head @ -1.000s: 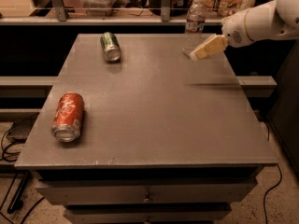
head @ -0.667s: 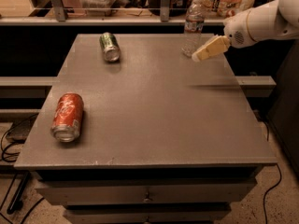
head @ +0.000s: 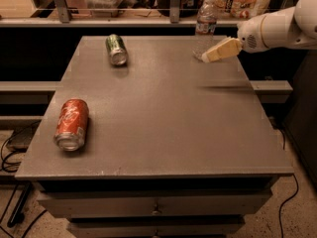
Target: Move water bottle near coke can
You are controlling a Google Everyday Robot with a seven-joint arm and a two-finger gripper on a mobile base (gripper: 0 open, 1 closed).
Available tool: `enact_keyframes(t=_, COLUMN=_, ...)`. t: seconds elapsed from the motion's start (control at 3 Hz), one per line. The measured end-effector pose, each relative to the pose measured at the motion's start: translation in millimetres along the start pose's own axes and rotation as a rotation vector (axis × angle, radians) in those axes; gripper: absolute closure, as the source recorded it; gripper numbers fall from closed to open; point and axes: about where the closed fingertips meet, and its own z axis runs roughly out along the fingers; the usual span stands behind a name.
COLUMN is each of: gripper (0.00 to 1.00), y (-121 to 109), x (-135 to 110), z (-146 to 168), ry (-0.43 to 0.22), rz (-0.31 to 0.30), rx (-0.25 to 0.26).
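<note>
The water bottle stands upright at the far right corner of the grey table; it is clear, with a pale label band. The red coke can lies on its side near the table's front left edge. My gripper comes in from the right on a white arm, its cream-coloured fingers pointing left. It hovers just in front of the bottle's lower part, slightly above the tabletop.
A green soda can lies on its side at the far left of the table. A shelf with clutter and metal posts runs behind the table. Drawers sit under the tabletop, and cables lie on the floor.
My gripper has barely moved. The cans and bottle have not moved.
</note>
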Motion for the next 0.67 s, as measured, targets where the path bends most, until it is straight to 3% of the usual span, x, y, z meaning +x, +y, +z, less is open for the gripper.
enact_keyframes(t=0.33, gripper=0.0, y=1, x=3, z=10, ry=-0.001, rz=0.024, rx=0.0)
enact_keyframes(t=0.67, gripper=0.0, y=-2, x=-5, z=40, ry=-0.091, rz=0.093, rx=0.013)
